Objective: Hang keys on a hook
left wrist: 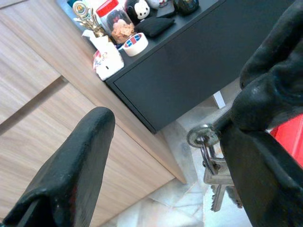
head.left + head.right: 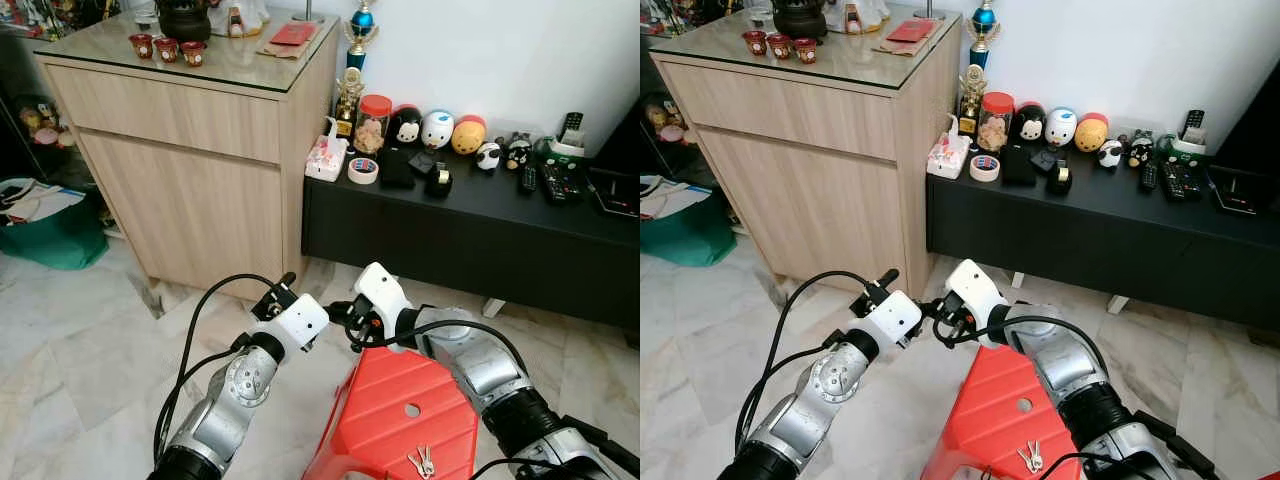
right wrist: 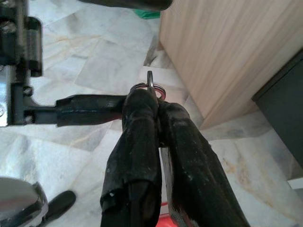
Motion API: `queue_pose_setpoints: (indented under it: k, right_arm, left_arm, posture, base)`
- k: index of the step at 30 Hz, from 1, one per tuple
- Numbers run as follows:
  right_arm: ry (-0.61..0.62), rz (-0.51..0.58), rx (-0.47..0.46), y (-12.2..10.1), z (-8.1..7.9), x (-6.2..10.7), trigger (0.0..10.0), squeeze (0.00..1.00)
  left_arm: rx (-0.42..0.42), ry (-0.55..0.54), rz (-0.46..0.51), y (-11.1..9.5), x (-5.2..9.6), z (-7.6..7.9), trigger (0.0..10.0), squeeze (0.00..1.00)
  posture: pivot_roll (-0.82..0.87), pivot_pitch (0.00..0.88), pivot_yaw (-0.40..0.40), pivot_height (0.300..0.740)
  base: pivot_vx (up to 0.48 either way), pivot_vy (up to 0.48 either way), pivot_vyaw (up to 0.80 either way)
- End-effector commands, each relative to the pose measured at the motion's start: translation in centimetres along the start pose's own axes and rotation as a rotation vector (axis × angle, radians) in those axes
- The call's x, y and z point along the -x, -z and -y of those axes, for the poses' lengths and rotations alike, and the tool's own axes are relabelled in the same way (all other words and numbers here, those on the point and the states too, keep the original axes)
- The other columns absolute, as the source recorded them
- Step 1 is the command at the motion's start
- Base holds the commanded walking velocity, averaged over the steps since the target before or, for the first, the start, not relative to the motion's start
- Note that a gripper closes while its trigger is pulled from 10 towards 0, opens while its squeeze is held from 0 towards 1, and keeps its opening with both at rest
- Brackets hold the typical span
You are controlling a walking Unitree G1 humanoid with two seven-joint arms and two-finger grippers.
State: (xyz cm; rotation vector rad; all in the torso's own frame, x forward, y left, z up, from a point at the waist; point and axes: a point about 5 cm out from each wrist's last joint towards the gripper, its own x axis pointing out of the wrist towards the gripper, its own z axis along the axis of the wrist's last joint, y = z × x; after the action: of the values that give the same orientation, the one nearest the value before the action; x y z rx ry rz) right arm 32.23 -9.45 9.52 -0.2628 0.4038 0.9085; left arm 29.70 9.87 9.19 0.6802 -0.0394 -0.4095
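keys (image 1: 215, 165) dangle by their ring, pinched in right end effector (image 3: 154, 101); left end effector (image 1: 161, 156) spread wide beside them, likely for handover.

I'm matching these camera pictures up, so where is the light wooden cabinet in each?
Left eye view: wooden cabinet upper left, adjoining the black console.
Right eye view: upper left.
Left wrist view: behind the open left gripper, at.
Right wrist view: at, beyond the right gripper, shut on the key ring.
Shared landmark: the black console.
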Motion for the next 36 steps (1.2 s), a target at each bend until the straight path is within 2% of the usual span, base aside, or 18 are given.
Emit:
queue_pose_setpoints:
  k: [1,5,10,15,17,21,22,23,26,27,28,29,32,36]
  right_arm:
    - [0.249,-0.153,-0.112,4.1,3.6,3.0,10.0,0.0]
    - [0.275,-0.068,-0.179,3.6,3.6,2.5,10.0,0.0]
    - [0.31,0.008,-0.294,3.6,3.3,1.7,10.0,0.0]
    - [0.364,0.022,-0.333,3.7,3.7,1.7,10.0,0.0]
    - [0.412,0.008,-0.342,4.4,4.1,1.8,10.0,0.0]
    - [0.443,-0.006,-0.356,5.0,4.2,1.9,10.0,0.0]
    - [0.466,-0.012,-0.364,5.4,4.3,2.1,10.0,0.0]
    - [0.514,0.009,-0.392,5.9,4.4,2.4,10.0,0.0]
    - [0.577,0.084,-0.404,6.0,4.5,2.7,10.0,0.0]
    - [0.577,0.084,-0.404,6.0,4.5,2.7,10.0,0.0]
    - [0.638,0.166,-0.43,6.0,4.6,3.1,10.0,0.0]
    - [0.66,0.194,-0.448,6.1,4.6,3.2,10.0,0.0]
    - [0.744,0.232,-0.449,6.5,4.5,3.8,10.0,0.0]
    - [0.864,0.289,-0.406,7.8,3.4,4.9,10.0,0.0]
  left_arm:
    - [-0.021,-0.144,-0.112,2.9,1.1,-3.7,10.0,0.0]
    - [0.082,-0.092,-0.042,2.1,1.1,-2.6,10.0,0.0]
    - [0.099,-0.052,-0.01,1.8,1.2,-1.8,10.0,0.0]
    - [0.118,-0.053,-0.013,2.0,1.4,-1.7,10.0,0.0]
    - [0.163,-0.072,-0.037,2.7,1.7,-1.9,10.0,0.0]
    - [0.198,-0.086,-0.053,3.3,1.8,-2.0,10.0,0.0]
    - [0.223,-0.097,-0.066,3.7,1.9,-2.0,10.0,0.0]
    - [0.29,-0.136,-0.109,4.9,2.3,-2.3,10.0,0.0]
    - [0.36,-0.186,-0.169,6.5,3.0,-2.6,10.0,0.0]
    - [0.36,-0.186,-0.169,6.5,3.0,-2.6,10.0,0.0]
    - [0.431,-0.235,-0.219,8.0,3.6,-2.9,10.0,0.0]
    - [0.456,-0.251,-0.234,8.5,3.8,-2.9,10.0,0.0]
    - [0.497,-0.281,-0.282,9.8,4.5,-2.9,10.0,0.0]
    - [0.559,-0.31,-0.369,12.1,5.8,-2.3,10.0,0.0]
  posture:
    - [0.06,0.034,-0.109,0.74]
    - [0.06,0.032,-0.109,0.74]
    - [0.06,0.033,-0.111,0.74]
    - [0.06,0.033,-0.111,0.74]
    - [0.07,0.032,-0.112,0.74]
    - [0.06,0.031,-0.111,0.74]
    - [0.07,0.028,-0.111,0.74]
    - [0.07,0.028,-0.111,0.74]
    - [0.07,0.015,-0.104,0.74]
    - [0.07,0.015,-0.104,0.74]
    - [0.07,0.01,-0.102,0.74]
    - [0.07,0.005,-0.099,0.74]
    - [0.07,0.0,-0.094,0.74]
    - [0.07,0.0,-0.083,0.74]
  base:
    - [0.0,0.0,0.0]
    - [0.0,0.0,0.0]
    - [0.0,0.0,0.0]
    - [0.0,0.0,0.0]
    - [0.0,0.0,0.0]
    - [0.0,0.0,0.0]
    - [0.0,0.0,0.0]
    - [0.0,0.0,0.0]
    - [0.0,0.0,0.0]
    - [0.0,0.0,0.0]
    - [0.0,0.0,0.0]
    - [0.0,0.0,0.0]
    - [0.0,0.0,0.0]
    - [0.0,0.0,0.0]
